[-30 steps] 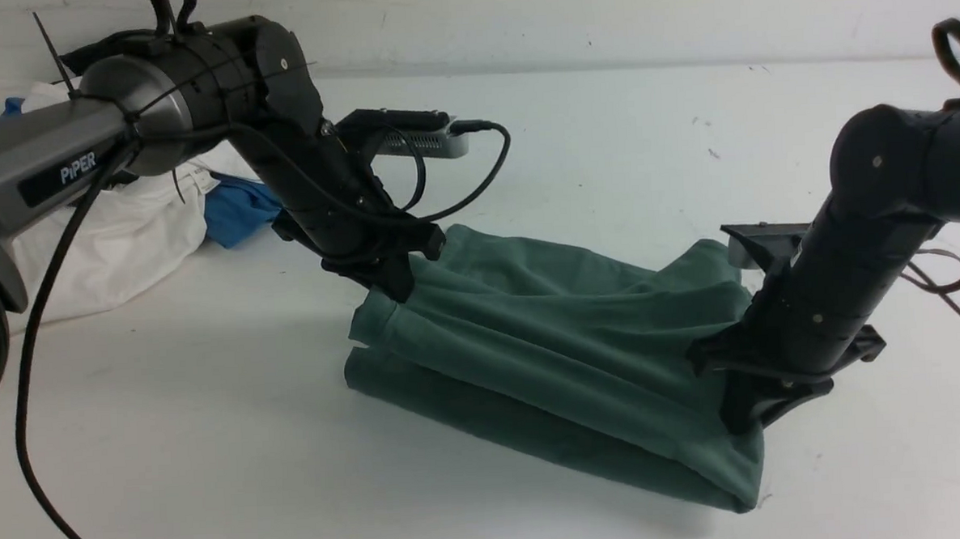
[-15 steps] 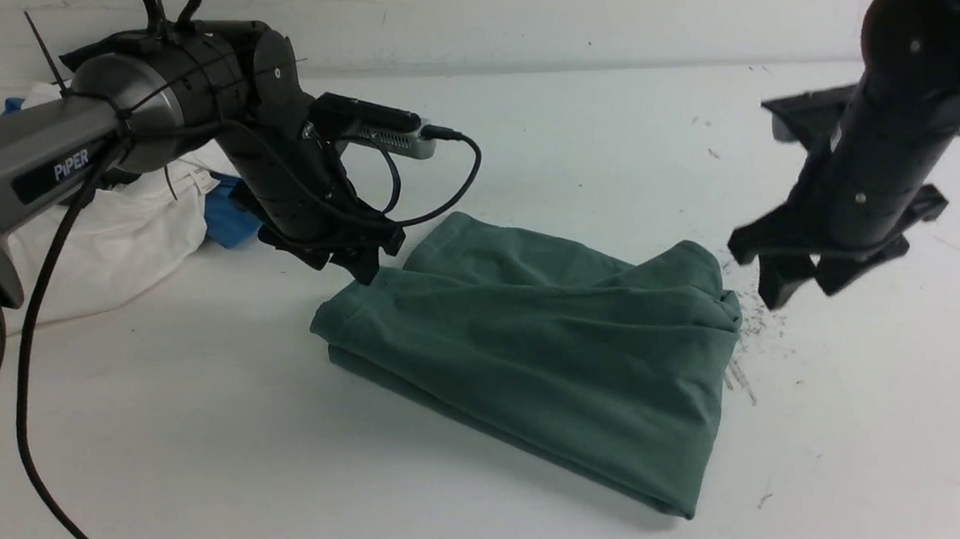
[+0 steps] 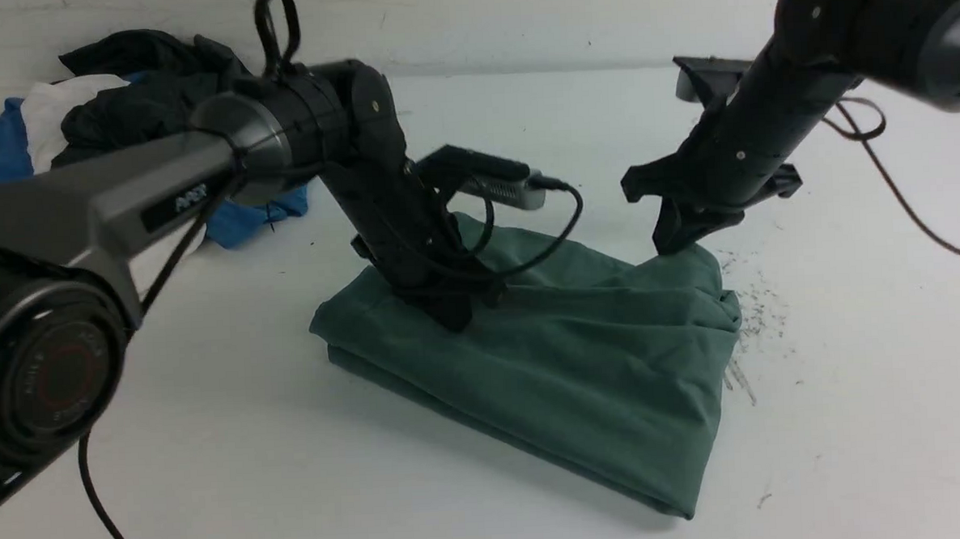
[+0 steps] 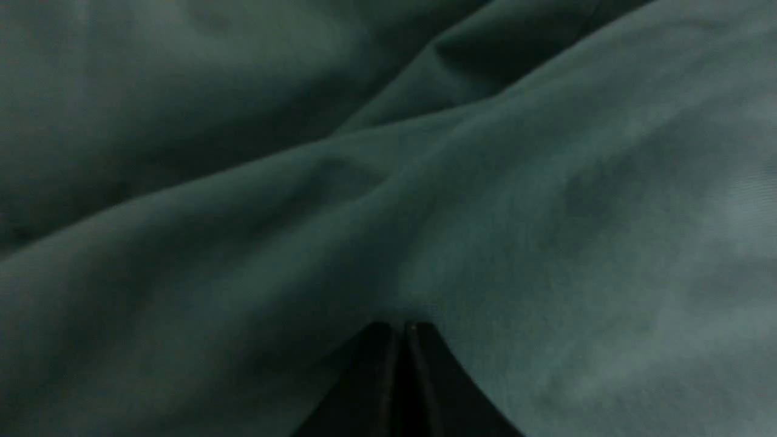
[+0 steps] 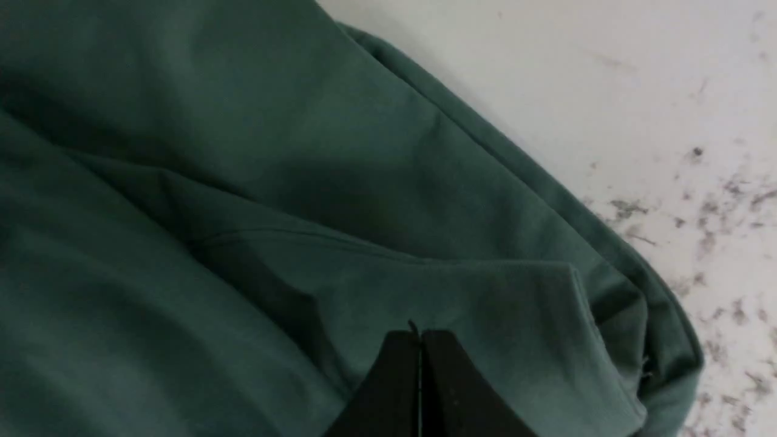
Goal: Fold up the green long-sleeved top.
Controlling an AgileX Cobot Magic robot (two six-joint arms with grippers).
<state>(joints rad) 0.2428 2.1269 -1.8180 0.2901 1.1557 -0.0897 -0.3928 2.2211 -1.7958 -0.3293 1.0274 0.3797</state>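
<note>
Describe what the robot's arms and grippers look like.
Left arm: grey link with a dark label in white lettering, silver collar, black wrist, looping black cables. Right arm: mostly black, rounded joints, thin trailing cable. Both sets of jaws are black tapered wedges.

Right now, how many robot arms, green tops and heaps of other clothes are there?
Robot arms: 2, the left arm and the right arm
Green top: 1
Heap of other clothes: 1
Total: 4

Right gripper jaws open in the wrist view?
No, the right gripper shows both fingers flush together over the green top.
</note>
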